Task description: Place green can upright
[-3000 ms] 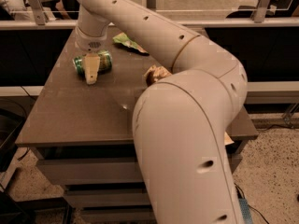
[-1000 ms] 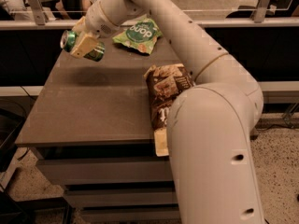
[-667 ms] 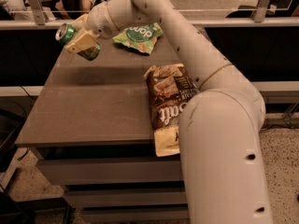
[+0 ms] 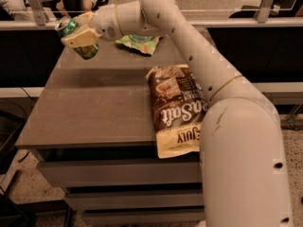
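Note:
The green can (image 4: 72, 31) is a small green drink can with a silver top. It is held tilted, top end up and to the left, above the far left corner of the dark table (image 4: 90, 108). My gripper (image 4: 79, 36) is shut on the green can, its pale fingers (image 4: 81, 38) clamped across the can's body. The can hangs clear of the table surface. My white arm reaches in from the lower right across the table.
A brown and cream chip bag (image 4: 177, 109) lies flat at the table's right side, overhanging the front edge. A crinkled green snack bag (image 4: 138, 43) lies at the back middle. A rail and chairs stand behind the table.
The can was lying on the table three seconds ago; it is now lifted in my gripper. Over the last second it has stayed near the far left corner, tilting more upright.

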Robot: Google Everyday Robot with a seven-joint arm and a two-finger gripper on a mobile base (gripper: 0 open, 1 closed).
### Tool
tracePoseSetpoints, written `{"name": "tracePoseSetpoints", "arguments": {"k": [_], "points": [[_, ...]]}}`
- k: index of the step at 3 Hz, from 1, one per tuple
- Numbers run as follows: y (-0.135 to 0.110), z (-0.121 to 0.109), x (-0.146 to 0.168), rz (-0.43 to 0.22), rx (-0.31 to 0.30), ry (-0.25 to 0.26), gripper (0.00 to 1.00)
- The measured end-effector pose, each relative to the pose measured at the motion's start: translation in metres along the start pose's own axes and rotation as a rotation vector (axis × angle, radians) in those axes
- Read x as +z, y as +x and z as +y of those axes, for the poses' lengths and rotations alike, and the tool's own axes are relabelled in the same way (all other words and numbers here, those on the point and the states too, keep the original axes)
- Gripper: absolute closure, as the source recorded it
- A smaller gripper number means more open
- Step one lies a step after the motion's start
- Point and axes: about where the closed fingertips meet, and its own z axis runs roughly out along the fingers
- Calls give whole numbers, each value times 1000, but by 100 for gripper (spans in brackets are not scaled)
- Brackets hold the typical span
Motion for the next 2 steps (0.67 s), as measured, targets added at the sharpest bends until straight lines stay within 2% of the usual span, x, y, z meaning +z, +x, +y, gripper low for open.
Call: {"name": "tracePoseSetpoints", "arguments": {"k": [2], "points": [[34, 16, 2, 11, 96, 14, 100]]}}
